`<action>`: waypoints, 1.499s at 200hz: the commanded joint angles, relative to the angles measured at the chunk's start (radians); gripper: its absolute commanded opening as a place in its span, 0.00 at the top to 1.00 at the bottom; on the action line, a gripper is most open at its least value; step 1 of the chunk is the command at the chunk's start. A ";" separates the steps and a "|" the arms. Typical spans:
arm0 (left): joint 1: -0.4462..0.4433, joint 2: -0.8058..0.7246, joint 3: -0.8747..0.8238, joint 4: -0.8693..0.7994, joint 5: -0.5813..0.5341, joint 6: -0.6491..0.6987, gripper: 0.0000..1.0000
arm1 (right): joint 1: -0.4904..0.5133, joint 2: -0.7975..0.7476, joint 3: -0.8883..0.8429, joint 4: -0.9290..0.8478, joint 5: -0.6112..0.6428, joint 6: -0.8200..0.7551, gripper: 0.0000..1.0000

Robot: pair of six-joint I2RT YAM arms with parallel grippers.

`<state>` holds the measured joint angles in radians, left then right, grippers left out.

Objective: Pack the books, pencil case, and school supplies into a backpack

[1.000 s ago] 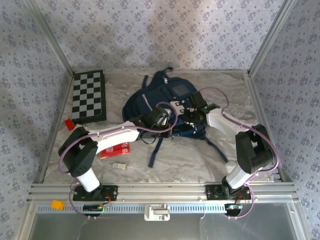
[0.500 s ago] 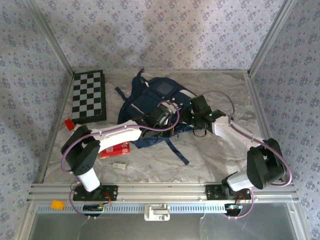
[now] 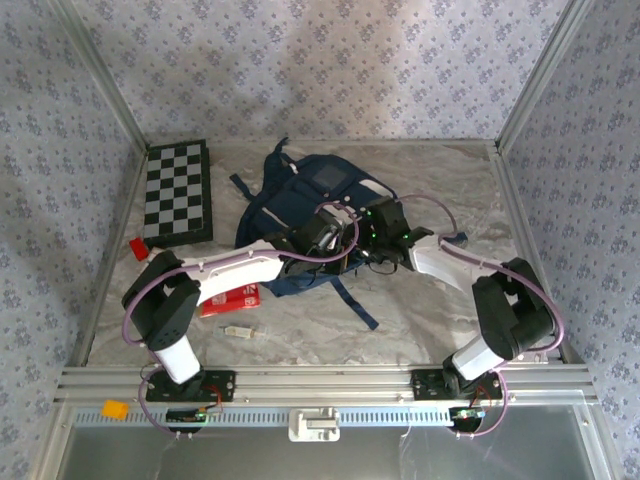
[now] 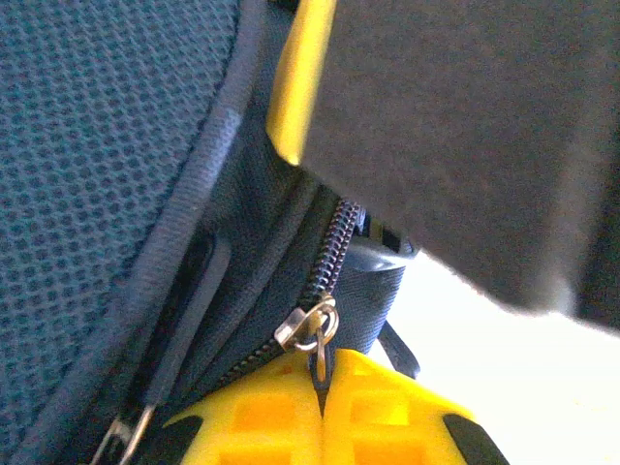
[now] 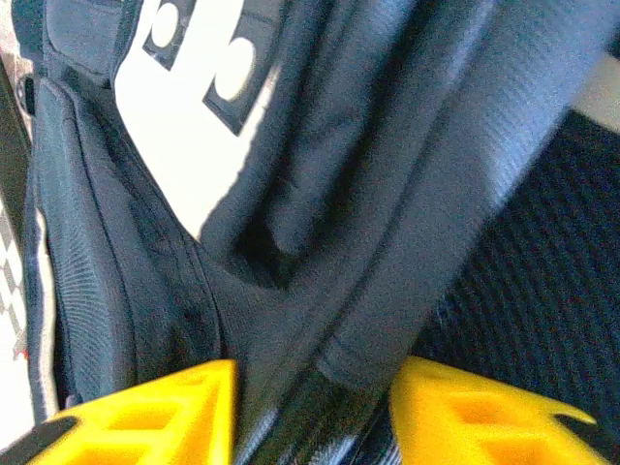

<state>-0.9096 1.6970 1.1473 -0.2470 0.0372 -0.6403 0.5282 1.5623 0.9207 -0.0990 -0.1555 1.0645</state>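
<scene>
The navy backpack [image 3: 305, 195] lies at mid table with its straps spread. My left gripper [image 3: 320, 240] is at its near edge, shut on the metal zipper pull [image 4: 317, 334], which sits pinched between the yellow fingertips [image 4: 262, 417]. My right gripper [image 3: 373, 237] presses in from the right, and a fold of backpack fabric [image 5: 320, 329] fills the gap between its yellow fingers [image 5: 145, 412]. The red pencil case [image 3: 232, 300] lies partly under the left arm. A small pale stick [image 3: 238, 331] rests near it. The books are hidden.
A chequered board [image 3: 177, 192] lies at the back left, with a tiny red block [image 3: 138, 248] in front of it. A backpack strap [image 3: 358, 307] trails toward the near edge. A blurred dark shape with a yellow edge [image 4: 300, 77] looms over the zipper.
The backpack has shifted to the left. My right gripper let go, swung out to the right, then came back onto the backpack. The left gripper stays shut on the zipper pull.
</scene>
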 commanded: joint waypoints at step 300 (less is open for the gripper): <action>0.111 -0.130 -0.130 -0.037 0.114 0.155 1.00 | 0.107 0.082 0.024 0.017 0.003 0.034 0.48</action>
<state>-0.7876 1.5620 0.9688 -0.3180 0.1276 -0.4980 0.6312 1.5742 0.8749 -0.0750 -0.2119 1.1179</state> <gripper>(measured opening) 0.044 0.581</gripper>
